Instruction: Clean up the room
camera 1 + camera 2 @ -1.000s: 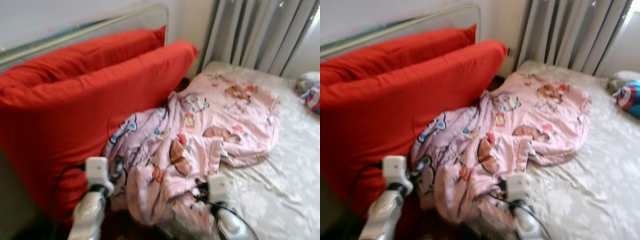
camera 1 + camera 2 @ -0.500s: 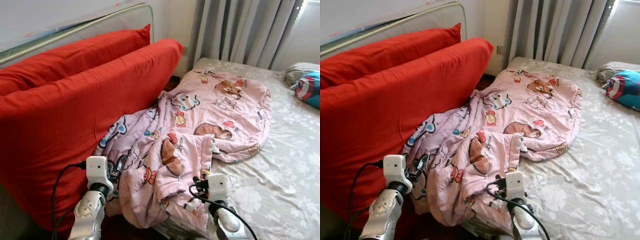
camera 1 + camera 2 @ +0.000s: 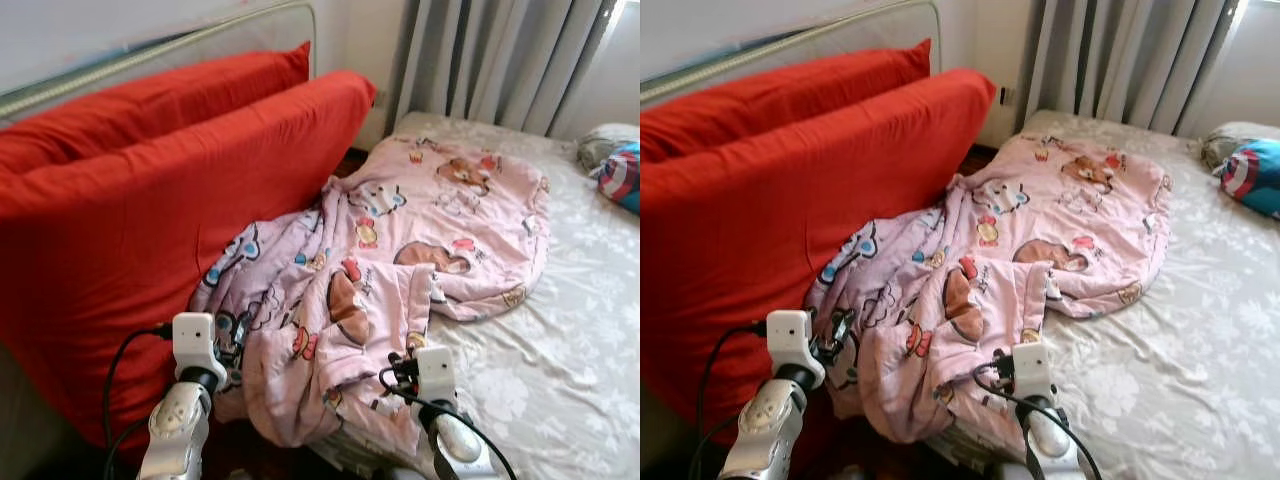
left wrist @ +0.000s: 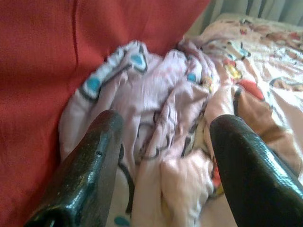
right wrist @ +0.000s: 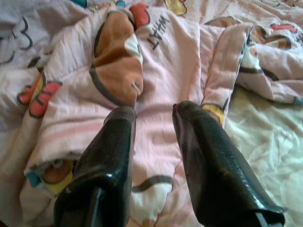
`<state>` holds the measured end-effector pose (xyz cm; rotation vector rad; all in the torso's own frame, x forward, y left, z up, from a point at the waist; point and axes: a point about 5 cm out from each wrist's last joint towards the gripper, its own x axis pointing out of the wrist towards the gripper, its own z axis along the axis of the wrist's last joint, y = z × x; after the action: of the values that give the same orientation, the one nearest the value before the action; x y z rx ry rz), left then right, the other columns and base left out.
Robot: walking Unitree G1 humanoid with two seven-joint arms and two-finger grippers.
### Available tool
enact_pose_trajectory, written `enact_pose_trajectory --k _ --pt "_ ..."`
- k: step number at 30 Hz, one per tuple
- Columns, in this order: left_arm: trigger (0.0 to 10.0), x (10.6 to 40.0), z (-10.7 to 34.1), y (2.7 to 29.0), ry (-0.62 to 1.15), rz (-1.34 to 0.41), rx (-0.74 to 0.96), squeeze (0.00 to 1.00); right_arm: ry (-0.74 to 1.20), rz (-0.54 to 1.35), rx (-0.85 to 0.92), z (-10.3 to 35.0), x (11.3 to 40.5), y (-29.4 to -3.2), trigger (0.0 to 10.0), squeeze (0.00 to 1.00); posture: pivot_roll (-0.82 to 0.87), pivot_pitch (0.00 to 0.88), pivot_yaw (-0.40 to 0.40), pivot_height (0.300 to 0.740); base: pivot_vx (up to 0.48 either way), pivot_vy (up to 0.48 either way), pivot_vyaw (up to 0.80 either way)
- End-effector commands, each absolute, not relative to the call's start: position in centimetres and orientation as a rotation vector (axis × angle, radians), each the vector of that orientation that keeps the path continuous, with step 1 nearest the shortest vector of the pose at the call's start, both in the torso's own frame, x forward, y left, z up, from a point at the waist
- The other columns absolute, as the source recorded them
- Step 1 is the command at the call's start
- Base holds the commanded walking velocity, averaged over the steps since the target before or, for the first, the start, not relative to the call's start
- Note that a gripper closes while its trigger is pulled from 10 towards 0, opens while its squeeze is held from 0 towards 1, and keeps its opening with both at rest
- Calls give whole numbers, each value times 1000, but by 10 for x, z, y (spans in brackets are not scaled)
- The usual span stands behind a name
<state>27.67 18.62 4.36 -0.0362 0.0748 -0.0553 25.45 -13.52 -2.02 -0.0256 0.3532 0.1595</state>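
Grippers, left gripper (image 4: 163, 142) and right gripper (image 5: 154, 118), hover spread apart over the crumpled pink blanket (image 3: 400, 250).

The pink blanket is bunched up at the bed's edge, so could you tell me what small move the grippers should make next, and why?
Probably ease both grippers forward and close them on the pink blanket. The left gripper and right gripper are both open right at its crumpled folds, which hang off the bed beside the red cushion.

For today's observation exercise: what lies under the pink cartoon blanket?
The pink cartoon blanket covers part of the pale floral bedsheet and hangs over its edge; anything else beneath is hidden.
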Motion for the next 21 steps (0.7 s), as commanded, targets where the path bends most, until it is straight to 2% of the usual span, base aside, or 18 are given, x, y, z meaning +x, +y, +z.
enact_pose_trajectory --k 1,8,14,21 --pt "10000 276 40 187 94 -56 -37 0 358 161 -36 -20 255 -136 10000 0 -92 12 -20 616 0 0 0" --pt "10000 276 39 187 98 -60 -30 0 391 139 -49 -21 258 -139 10000 0 -88 9 -19 616 0 0 0" --pt "10000 277 38 187 100 -70 -19 0 435 74 9 -22 264 -148 10000 0 -85 10 -18 616 0 0 0" --pt "10000 276 37 186 103 -76 -9 0 471 86 20 -18 274 -145 10000 0 -81 16 -12 616 0 0 0"
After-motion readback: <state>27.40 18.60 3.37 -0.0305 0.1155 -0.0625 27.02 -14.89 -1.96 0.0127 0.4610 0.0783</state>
